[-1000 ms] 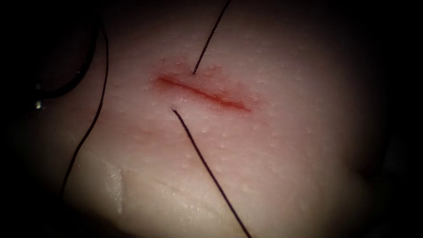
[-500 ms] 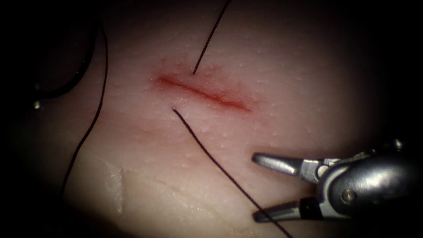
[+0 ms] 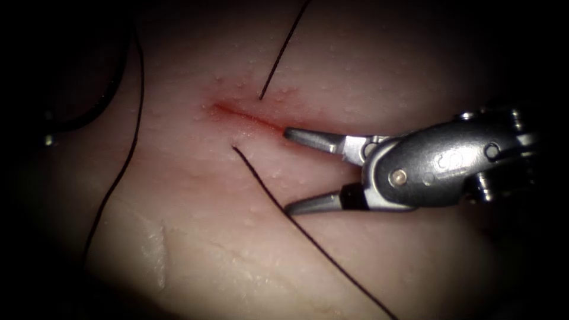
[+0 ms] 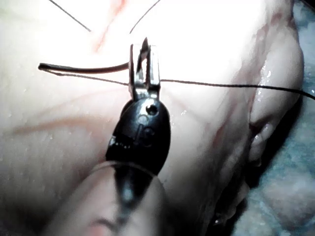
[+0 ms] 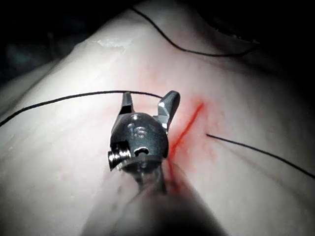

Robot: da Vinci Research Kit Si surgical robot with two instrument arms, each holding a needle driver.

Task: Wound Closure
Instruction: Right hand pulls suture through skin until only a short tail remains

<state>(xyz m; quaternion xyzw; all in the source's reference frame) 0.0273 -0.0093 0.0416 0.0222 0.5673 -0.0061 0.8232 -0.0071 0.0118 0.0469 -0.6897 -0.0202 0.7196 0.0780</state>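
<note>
The cut (image 3: 249, 120) runs red across the tissue (image 3: 195, 237). One thread (image 3: 332, 264) leaves the tissue just below the cut and trails to the lower right. A second strand (image 3: 284, 44) rises from above the cut. My right tool (image 3: 288, 172) stands open and holds nothing: its upper jaw lies over the right half of the cut, and its lower jaw tip is beside the lower thread. Seen from its own wrist, the right tool (image 5: 149, 103) sits left of the cut (image 5: 189, 123). My left tool (image 4: 144, 51) is shut on the dark curved needle (image 4: 83, 68) near one end, above the tissue.
A long loop of thread (image 3: 137, 101) hangs down the dim left side of the tissue. A dark arc (image 3: 109, 95) with a small glint (image 3: 51, 140) lies beyond it. Thread (image 4: 221, 84) stretches across the tissue past the left tool. The tissue's edge (image 4: 275, 123) drops off beside it.
My right tool came in from the lower right with jaws open, then moved up and left to the cut. The lower thread's trailing part has shifted to the right; the other threads have stayed about put.
</note>
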